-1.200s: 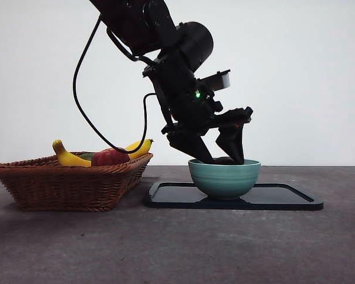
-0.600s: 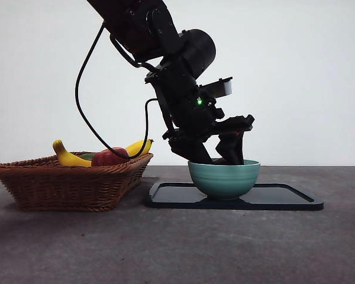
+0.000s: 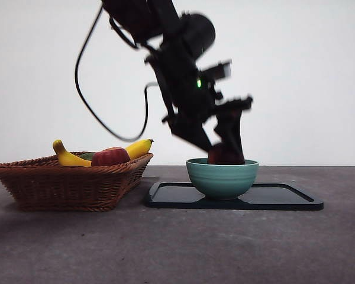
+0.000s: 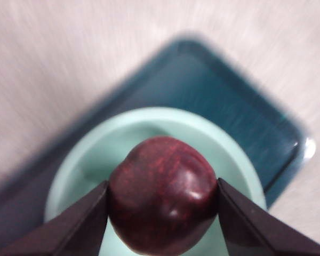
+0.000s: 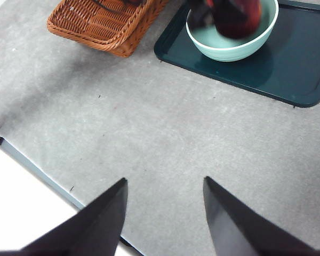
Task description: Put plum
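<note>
Left wrist view: plum [image 4: 162, 193] clamped between jaws of left gripper [image 4: 162, 205], just above teal bowl [image 4: 80, 165].
Plum's place: over bowl's mouth, bowl on dark tray [image 3: 284, 200].
Right gripper [image 5: 164, 213]: jaws apart, empty, well away from bowl.
Risk: glossy skin could slip loose; fast motion could knock bowl's rim.
Count: one plum, one bowl, one tray, one wicker basket [image 3: 65, 183], one banana [image 3: 68, 157], one red apple [image 3: 110, 157].

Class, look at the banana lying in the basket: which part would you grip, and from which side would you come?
Grip the banana across its curved middle, coming from above: the basket walls block the sides, and the apple lies close beside it. The left gripper is busy holding the plum.
</note>
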{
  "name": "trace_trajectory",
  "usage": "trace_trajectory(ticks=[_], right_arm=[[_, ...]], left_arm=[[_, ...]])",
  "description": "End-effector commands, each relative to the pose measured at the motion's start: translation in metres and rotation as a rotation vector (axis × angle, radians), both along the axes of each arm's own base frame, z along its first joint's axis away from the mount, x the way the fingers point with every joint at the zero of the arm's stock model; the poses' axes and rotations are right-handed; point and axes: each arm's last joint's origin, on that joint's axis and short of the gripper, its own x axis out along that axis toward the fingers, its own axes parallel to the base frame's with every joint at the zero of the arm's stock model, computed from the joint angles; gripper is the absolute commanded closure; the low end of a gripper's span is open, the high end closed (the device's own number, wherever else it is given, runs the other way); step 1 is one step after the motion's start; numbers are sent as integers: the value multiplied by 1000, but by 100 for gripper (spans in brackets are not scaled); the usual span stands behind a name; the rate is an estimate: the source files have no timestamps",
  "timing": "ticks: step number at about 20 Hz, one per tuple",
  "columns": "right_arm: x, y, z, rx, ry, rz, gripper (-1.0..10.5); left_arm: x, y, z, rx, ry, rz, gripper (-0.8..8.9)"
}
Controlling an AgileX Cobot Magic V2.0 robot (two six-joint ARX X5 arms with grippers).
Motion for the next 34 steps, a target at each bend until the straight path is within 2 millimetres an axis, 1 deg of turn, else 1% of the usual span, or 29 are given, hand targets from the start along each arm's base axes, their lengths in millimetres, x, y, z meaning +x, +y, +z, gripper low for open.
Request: trace_trajectory(ticks=[1, 4, 6, 8, 9, 11, 14, 15, 17, 20, 22, 26, 28, 30, 34], right_arm=[[0, 1, 3, 7, -11, 5, 720], [0, 1, 3, 7, -11, 5, 720], [0, 1, 3, 2, -16, 10, 720], [0, 1, 3, -1, -19, 14, 720], [0, 1, 3, -1, -19, 14, 720], [0, 1, 3, -1, -19, 14, 720], [0, 1, 3, -3, -22, 17, 720], [0, 1, 3, -3, -22, 17, 720], [0, 1, 3, -4, -24, 19, 720], [0, 1, 3, -5, -24, 19, 720], [0, 1, 3, -4, -25, 19, 720], [0, 1, 3, -4, -24, 19, 720], [0, 1, 3, -4, -24, 19, 720], [0, 1, 3, -4, -25, 19, 720], [0, 1, 3, -1, -30, 18, 720]], left_arm=[[-11, 7, 57, -96, -111, -2, 599], [-32, 29, 108, -147, -172, 6, 598], [-49, 49, 140, -170, -199, 18, 598], [-68, 71, 166, -191, -205, 42, 598], [-76, 82, 176, -194, -207, 57, 598], [-90, 104, 190, -189, -201, 106, 598], [-105, 129, 194, -142, -183, 165, 598], [-109, 136, 190, -135, -175, 177, 598], [-116, 150, 176, -123, -157, 207, 598], [-122, 171, 145, -122, -160, 269, 598], [-120, 183, 123, -118, -163, 312, 598], [-104, 203, 79, -77, -148, 394, 598], [-96, 210, 60, -60, -131, 427, 598], [-87, 215, 47, -34, -120, 442, 598], [-66, 216, 20, 13, -75, 452, 598]])
